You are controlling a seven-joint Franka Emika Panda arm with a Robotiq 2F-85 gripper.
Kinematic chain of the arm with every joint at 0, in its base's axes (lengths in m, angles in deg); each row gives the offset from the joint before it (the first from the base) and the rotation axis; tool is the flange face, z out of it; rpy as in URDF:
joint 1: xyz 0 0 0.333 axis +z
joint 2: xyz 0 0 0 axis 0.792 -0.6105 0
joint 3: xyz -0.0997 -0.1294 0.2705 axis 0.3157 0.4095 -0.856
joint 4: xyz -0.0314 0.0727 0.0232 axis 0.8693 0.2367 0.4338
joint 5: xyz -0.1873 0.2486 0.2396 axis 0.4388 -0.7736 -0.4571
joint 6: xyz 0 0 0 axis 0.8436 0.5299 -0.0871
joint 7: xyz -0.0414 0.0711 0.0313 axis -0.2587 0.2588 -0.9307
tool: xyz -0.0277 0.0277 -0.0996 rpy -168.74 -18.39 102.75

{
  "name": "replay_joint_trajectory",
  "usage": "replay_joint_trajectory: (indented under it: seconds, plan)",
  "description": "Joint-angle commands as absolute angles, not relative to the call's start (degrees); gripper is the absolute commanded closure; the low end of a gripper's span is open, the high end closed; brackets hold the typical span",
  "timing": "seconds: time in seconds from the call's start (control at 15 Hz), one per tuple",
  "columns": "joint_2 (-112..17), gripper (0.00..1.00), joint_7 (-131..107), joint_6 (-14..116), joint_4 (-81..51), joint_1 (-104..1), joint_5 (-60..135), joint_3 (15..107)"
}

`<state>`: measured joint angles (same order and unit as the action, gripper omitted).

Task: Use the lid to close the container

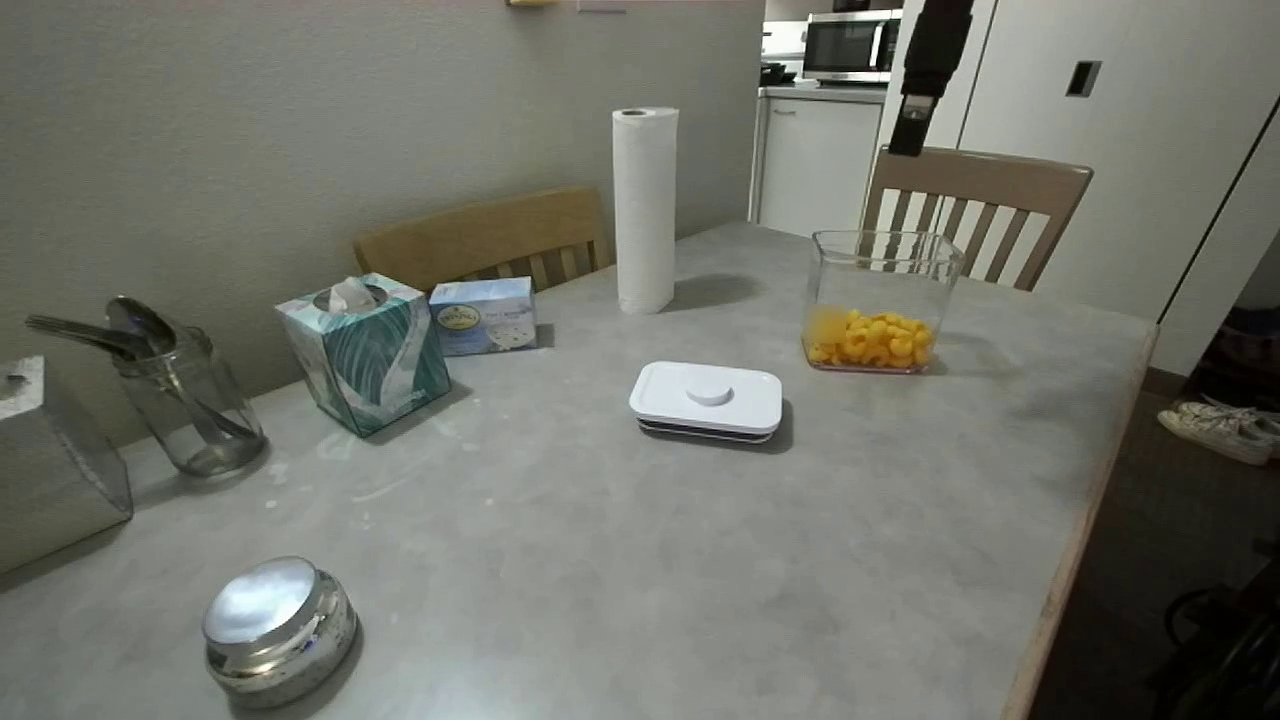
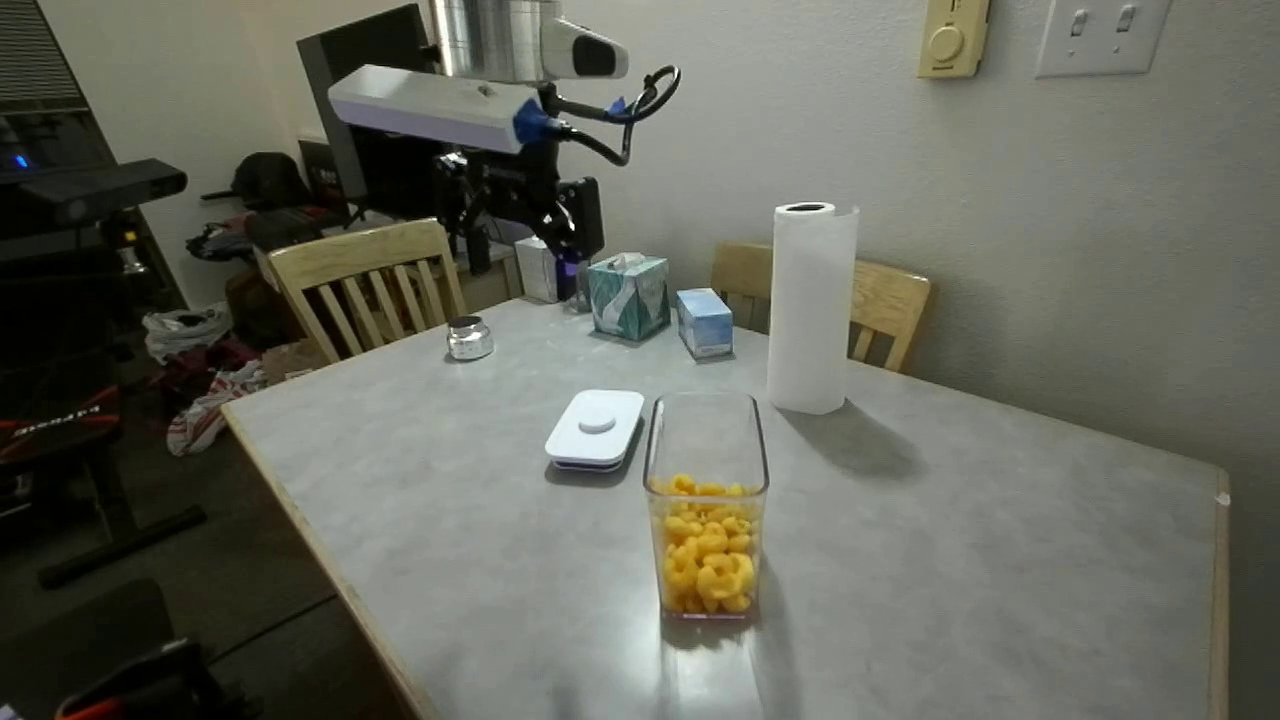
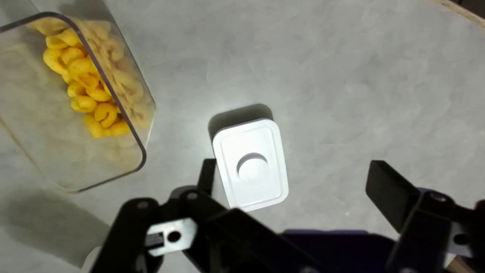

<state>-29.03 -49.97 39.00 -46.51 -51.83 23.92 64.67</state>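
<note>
The white lid (image 1: 707, 398) lies flat on the table with its round raised centre piece up, as it does in an exterior view (image 2: 596, 430) and the wrist view (image 3: 252, 167). The clear container (image 1: 880, 290) stands upright and open-topped with orange-yellow pieces in its bottom. It also shows in an exterior view (image 2: 708, 500) and, partly cut off, at the upper left of the wrist view (image 3: 113, 79). My gripper (image 2: 532, 252) is open and empty, raised above the table. In the wrist view its fingers (image 3: 293, 175) are wide apart, with the lid nearer the left finger.
A paper-towel roll (image 1: 645, 210) stands behind the lid and container. A teal tissue box (image 1: 370, 350), a blue tea box (image 1: 487, 316) and a glass jar with utensils (image 1: 200, 410) stand along the wall side. A shiny metal dome (image 1: 280, 630) sits on the table (image 1: 600, 600). Chairs stand around it.
</note>
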Motion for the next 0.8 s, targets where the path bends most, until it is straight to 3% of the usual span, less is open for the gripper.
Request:
replay_joint_trajectory:
  seconds: [0.0, 0.27, 0.73]
  plan:
    - [-28.53, 0.0, -49.92, 38.86, -46.51, -53.14, 23.88, 63.45]
    - [-29.09, 0.0, -48.27, 42.52, -46.93, -53.15, 24.75, 63.37]
    - [-41.04, 0.0, -49.11, 53.73, -40.12, -52.83, 31.66, 60.86]
